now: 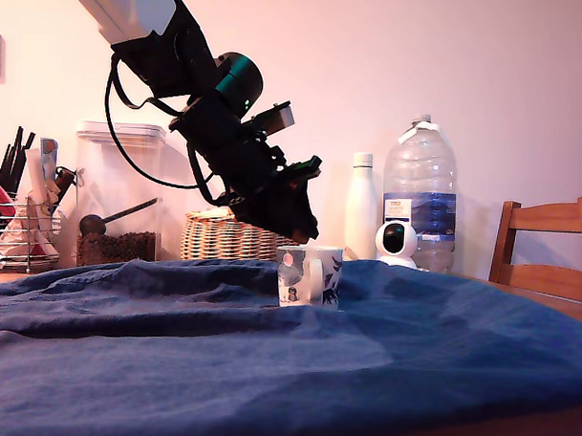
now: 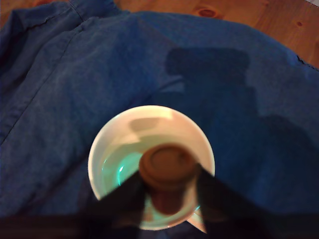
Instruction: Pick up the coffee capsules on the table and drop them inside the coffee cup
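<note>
My gripper is opening around a reddish-brown coffee capsule, right over the mouth of the white coffee cup. A pale green glow shows inside the cup; I cannot tell whether it is a capsule. In the exterior view the gripper tilts downward, its tip just above the rim of the patterned cup. The cup stands upright on the wrinkled dark blue cloth that covers the wooden table.
Behind the cup stand a wicker basket, a white bottle, a small white camera and a large water bottle. A wooden chair is at the exterior view's right; a clear container and utensil rack at its left.
</note>
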`<state>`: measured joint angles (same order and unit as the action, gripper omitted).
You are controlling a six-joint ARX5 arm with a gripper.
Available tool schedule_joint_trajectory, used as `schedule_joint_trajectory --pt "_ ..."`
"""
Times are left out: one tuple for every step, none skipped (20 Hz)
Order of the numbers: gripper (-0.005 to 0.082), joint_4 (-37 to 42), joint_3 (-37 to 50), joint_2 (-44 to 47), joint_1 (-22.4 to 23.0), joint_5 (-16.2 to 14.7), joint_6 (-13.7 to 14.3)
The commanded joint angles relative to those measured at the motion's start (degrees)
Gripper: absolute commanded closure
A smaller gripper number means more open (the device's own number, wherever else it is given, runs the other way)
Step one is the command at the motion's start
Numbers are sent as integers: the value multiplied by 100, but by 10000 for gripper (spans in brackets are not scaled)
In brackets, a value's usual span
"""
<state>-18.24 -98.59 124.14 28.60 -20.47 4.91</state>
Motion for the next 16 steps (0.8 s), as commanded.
schedule_joint_trajectory --pt "277 -7 -76 133 -11 0 7" --pt "274 -17 -76 133 -11 -2 2" --pt "274 -20 -76 133 -11 0 2" --pt "274 -20 -76 133 -11 0 2" --pt "275 -20 -76 133 -11 0 2" --pt "294 -20 -76 133 -11 0 2" --pt "329 -20 -76 133 -11 -2 2" --pt "378 -20 -79 133 -11 -2 7" --pt "440 -22 -98 133 -11 -4 7" --pt "522 -24 -133 133 -11 -7 7" --pt "617 -24 -181 133 -11 -7 7" --pt "717 -22 -232 131 -11 -7 7" --pt "789 -31 -286 131 -11 -9 7" --pt "790 -28 -323 109 -11 -11 7" --pt "790 -24 -339 87 -11 -24 4" --pt "790 -39 -341 37 -11 -31 4"
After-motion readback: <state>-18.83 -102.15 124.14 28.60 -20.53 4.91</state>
